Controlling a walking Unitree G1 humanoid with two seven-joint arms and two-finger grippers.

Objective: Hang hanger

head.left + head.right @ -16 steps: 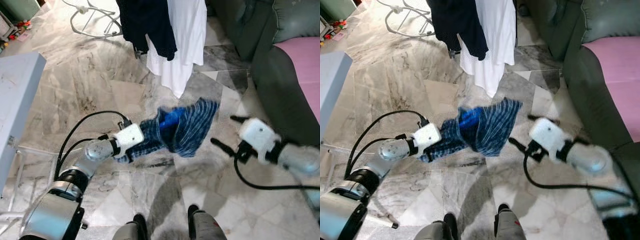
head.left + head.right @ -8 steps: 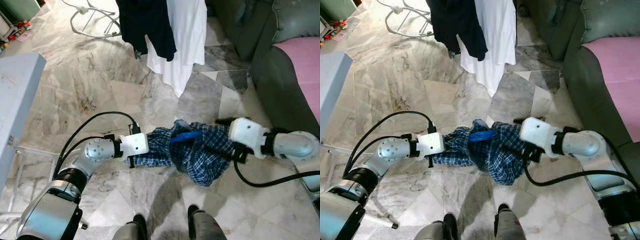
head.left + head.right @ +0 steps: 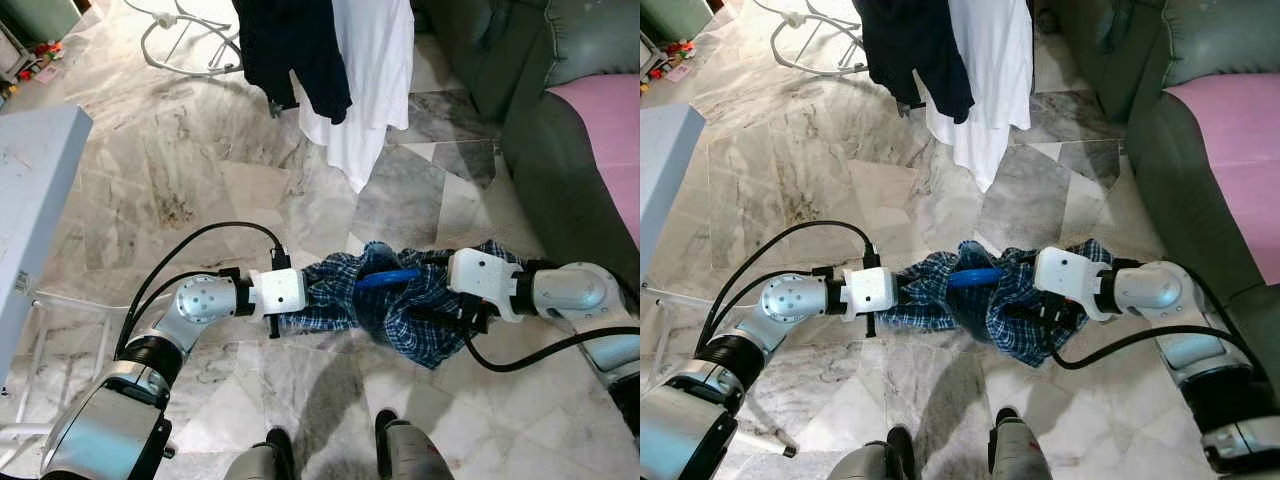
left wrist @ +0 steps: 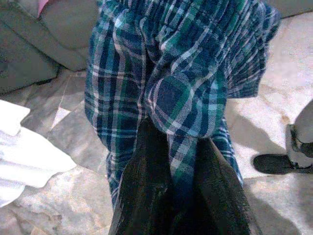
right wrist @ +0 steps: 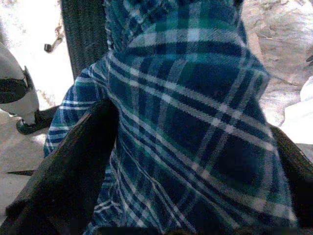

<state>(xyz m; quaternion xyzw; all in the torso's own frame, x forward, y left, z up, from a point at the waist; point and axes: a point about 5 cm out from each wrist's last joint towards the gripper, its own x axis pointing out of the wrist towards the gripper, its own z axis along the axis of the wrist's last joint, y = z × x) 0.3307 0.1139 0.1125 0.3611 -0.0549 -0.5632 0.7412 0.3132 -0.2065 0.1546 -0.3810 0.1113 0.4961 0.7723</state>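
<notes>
A blue-and-green plaid shirt (image 3: 410,305) on a blue hanger (image 3: 385,279) is stretched between my two grippers, low above the marble floor. My left gripper (image 4: 183,161) is shut on a bunched fold of the shirt at its left end (image 3: 305,293). My right gripper (image 5: 195,147) is pushed into the shirt's right side (image 3: 1045,300); its two black fingers (image 5: 73,161) stand wide apart, open, with cloth lying between them. Only a short piece of the hanger shows among the folds.
A dark garment (image 3: 295,50) and a white garment (image 3: 365,80) hang ahead above the rack's curved base (image 3: 180,40). A grey-green sofa (image 3: 540,150) with a pink cushion (image 3: 605,130) lines the right. A white table (image 3: 30,190) stands on the left. My feet (image 3: 385,430) are below.
My right gripper swung left from free air into the shirt's right side. The shirt dropped from a raised flap to a sagging bundle, and my left gripper shifted slightly right.
</notes>
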